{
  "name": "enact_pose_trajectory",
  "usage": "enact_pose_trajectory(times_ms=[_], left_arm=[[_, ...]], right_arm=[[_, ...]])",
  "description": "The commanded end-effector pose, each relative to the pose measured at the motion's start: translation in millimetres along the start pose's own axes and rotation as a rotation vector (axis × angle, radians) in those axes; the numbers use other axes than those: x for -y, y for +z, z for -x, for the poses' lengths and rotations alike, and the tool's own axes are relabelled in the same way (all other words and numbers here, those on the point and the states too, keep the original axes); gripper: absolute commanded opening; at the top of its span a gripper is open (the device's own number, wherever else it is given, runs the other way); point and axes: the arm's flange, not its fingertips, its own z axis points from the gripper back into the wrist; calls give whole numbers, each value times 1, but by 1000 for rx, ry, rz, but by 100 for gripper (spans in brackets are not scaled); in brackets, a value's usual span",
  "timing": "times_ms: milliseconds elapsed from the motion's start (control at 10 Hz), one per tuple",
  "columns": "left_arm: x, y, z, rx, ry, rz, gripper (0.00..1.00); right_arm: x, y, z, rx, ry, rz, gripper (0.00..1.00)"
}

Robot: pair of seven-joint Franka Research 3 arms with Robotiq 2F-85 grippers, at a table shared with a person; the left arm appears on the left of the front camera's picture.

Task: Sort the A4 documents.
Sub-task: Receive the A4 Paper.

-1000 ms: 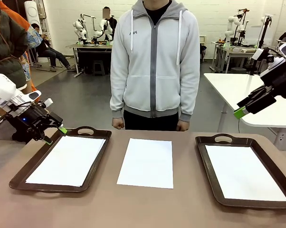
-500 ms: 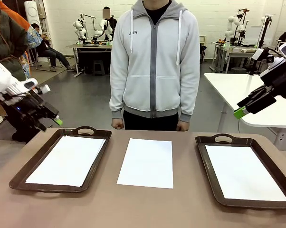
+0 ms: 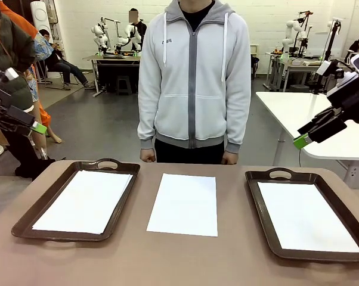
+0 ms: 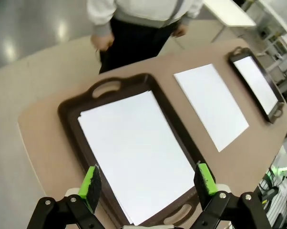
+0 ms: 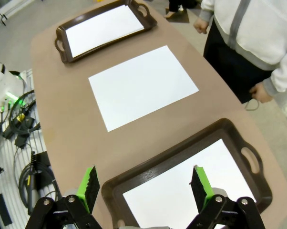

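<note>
One flat white A4 sheet lies bare on the matte tan table, between two dark brown handled trays, left tray and right tray, each lined with white paper. Left gripper and right gripper spread wide, empty, hovering high. Left tray's near handle partly hidden by the fingers.

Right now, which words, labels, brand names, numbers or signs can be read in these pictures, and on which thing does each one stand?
No text can be read.
Small dark mark on the chest of the person's grey zipped hoodie: too small and blurred to read.
White A4 paper sheets, one in each dark brown handled tray and one on the bare tan table between them: blank.
</note>
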Motion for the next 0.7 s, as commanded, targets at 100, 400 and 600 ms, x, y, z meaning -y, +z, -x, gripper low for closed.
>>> enact_pose_trajectory(times_ms=[100, 400, 600], left_arm=[[11, 18, 5, 117, -160, 134, 100], [49, 14, -13, 58, -364, 203, 100], [67, 10, -21, -45, -469, 170, 100]], right_arm=[[-1, -1, 0, -11, 1, 8, 100], [-1, -1, 0, -11, 1, 8, 100], [-1, -1, 0, -11, 1, 8, 100]])
